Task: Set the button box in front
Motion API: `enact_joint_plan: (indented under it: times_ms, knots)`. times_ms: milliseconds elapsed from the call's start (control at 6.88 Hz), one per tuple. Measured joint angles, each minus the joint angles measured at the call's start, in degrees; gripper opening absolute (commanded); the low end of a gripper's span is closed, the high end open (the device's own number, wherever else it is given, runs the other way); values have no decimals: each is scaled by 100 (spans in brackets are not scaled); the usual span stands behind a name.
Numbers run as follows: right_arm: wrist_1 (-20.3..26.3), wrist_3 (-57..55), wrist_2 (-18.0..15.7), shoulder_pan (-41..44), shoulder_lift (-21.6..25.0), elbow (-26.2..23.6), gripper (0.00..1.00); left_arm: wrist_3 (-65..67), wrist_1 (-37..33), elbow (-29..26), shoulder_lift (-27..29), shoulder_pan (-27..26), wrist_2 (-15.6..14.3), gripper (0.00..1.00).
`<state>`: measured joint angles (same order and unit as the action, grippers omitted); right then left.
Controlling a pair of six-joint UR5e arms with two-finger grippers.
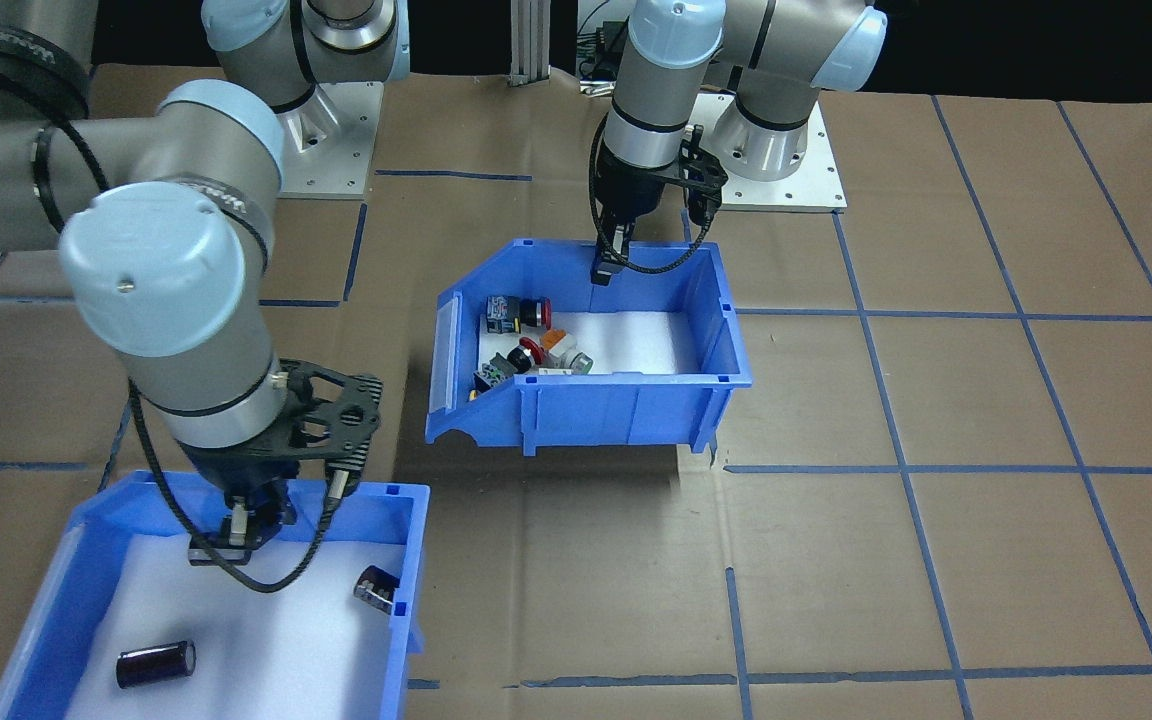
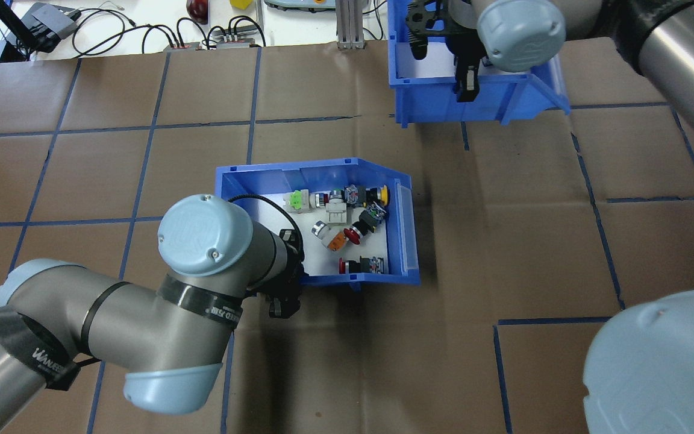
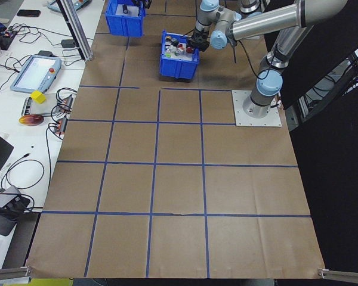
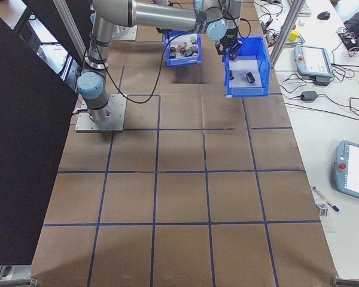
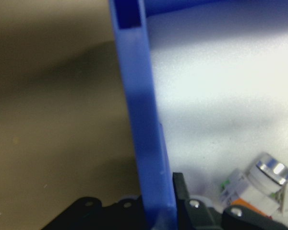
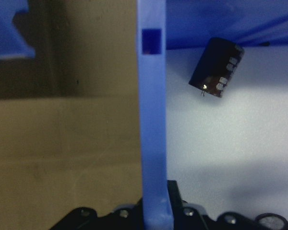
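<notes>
The left tool is clamped on the rear wall of the button box, which hangs tilted just above the counter, its switches slid to the low end. Beyond the button box, at the counter's far edge, the right tool pinches the wall of the second bin, also raised. Judged so, both bins are mid-carry; the button box is not yet set down in front.

bare table lies beside the button box.
</notes>
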<state>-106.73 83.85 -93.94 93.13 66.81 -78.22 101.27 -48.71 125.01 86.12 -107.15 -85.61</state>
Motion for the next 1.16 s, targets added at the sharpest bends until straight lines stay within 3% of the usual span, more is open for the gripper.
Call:
enact_joint_plan:
  times_ms: [291, 727, 873, 1164]
  knots:
    - [-53, 633, 47, -761, 544, -716, 8, -42, 61, -1194, 1217, 99, 29, 0]
    - [-99, 1284, 177, -1400, 1294, -1767, 8, -14, 84, -3169, 3052, -181, 52, 1]
    - [-108, 1346, 185, -1445, 1514, -2048, 8, 18, 58, -3520, 3339, -268, 31, 1]
    - [-242, 1620, 191, -1521, 1966, -2637, 8, 36, -11, -3727, 3475, -319, 22, 2]
